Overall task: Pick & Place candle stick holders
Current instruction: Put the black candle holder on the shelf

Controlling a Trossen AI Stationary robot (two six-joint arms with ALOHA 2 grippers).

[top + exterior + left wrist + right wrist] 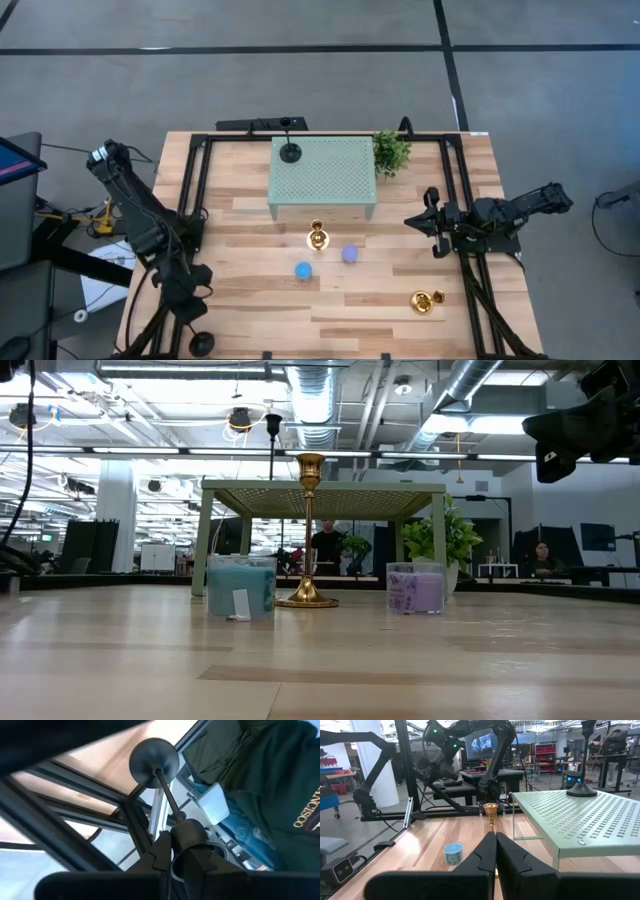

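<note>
A black candle stick holder [156,766] juts out past my left gripper [175,837], round base away from the fingers; its base [202,343] shows at the table's near-left corner, beside my left gripper [193,305]. A second black holder [290,152] stands on its base on the green perforated stand [325,175]. One gold holder [318,238] is upright on the table in front of the stand; another gold one [427,301] stands upright at the near right. My right gripper [432,222] waits shut at the right, touching nothing. My left gripper pinches the black holder's cup end [186,831] between its two fingers [159,851], opposite the round base. The stem [167,795] runs on from the fingers in the line they point along, slanting down. Whether the base rests on the table, I cannot tell.
A blue candle jar [303,270] and a purple one [350,254] sit near the gold holder in front of the stand. A potted plant [392,150] stands at the stand's far right corner. Black frame rails [190,200] run along both table sides. A person in a dark top [280,785] is beyond the near-left corner.
</note>
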